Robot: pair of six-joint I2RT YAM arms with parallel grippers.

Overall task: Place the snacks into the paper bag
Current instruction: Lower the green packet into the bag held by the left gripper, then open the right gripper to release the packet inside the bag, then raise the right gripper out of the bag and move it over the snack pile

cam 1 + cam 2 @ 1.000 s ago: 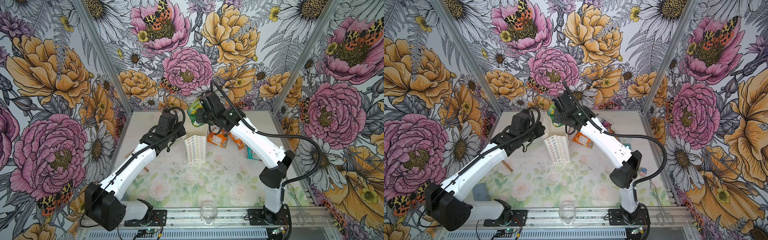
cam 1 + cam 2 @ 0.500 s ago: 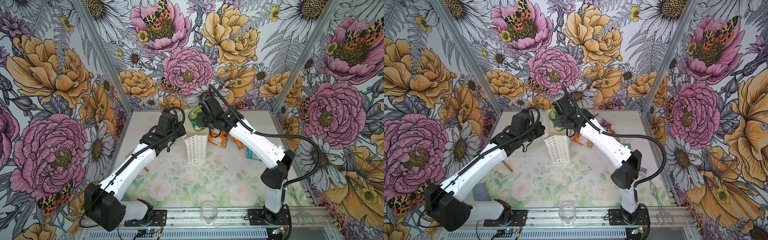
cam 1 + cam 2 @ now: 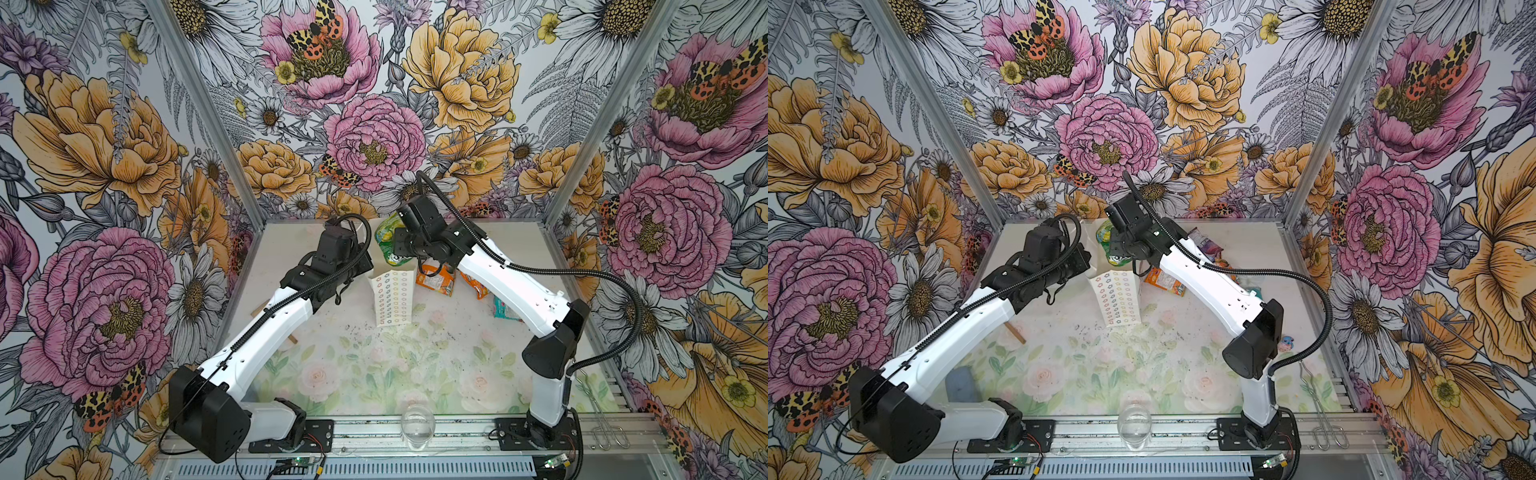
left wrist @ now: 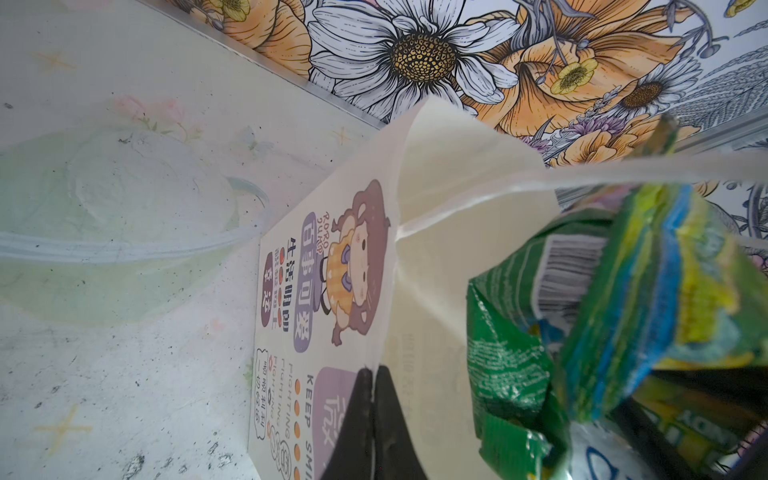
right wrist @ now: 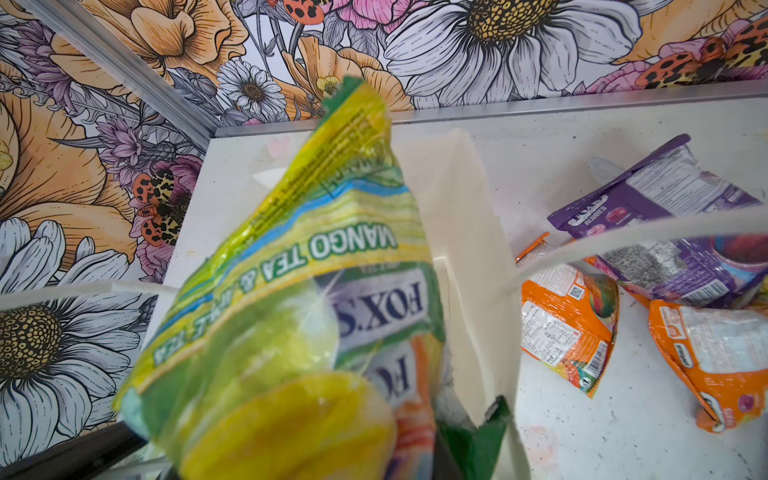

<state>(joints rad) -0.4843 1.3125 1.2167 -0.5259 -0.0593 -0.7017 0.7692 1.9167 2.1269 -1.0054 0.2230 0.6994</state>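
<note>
One paper bag [image 3: 392, 297] stands in the middle of the worktop [image 3: 365, 374]. The left jaws are pinched shut on its edge. The right jaws hold one green packet [image 3: 388, 243] at the bag's 12 o'clock, over its open top. Four more snacks lie on the worktop: two orange packets [image 3: 436, 280] at 3 o'clock, one purple packet [image 5: 665, 232] at 2 o'clock, and one teal packet [image 3: 503, 309] at 4 o'clock.

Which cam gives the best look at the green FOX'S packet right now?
Right wrist. The FOX'S packet fills the frame, label readable, at the paper bag mouth. Left wrist catches the packet barcode-side, at an angle. In both top views the packet is only a small green patch beside the right arm.
</note>
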